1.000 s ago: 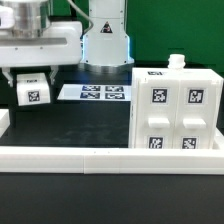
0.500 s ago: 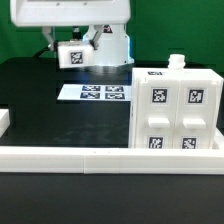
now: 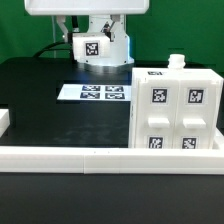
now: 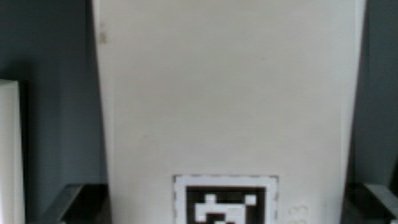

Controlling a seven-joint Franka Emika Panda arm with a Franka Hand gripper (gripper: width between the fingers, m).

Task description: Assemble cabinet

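1. Edging of white plastic [image 3: 100,157] runs along the near side of the black table [image 3: 50,120] in the exterior view, most likely there to stop parts sliding off
2. Just behind it, on the exterior view's right, the cabinet [image 3: 175,112] stands upright on the table, with four tags on the face toward the camera and a small white knob [image 3: 177,62] on its top; it stands apart from the arm, so it reads as the body waiting to receive a further part
3. Farther back, to the exterior view's left of the cabinet, the marker board [image 3: 97,93] lies flat on the table
4. Above and beyond that board the gripper [image 3: 90,34] hangs well clear of the table with a white panel [image 3: 92,46] under it, tag toward the camera; since the panel rests on nothing, the fingers are judged to be clamped on it, and it is probably carried high to pass over the cabinet's top
5. Behind them stand the arm's white base [image 3: 118,55] and a green backdrop [image 3: 180,30]
6. The wrist view adds what the exterior view lacks: the panel is long and plain, with its tag at one end. Dark shapes either side of that end may be the fingers, though the blur forbids certainty. It shows no cabinet, so only the exterior view tells that the two are well apart
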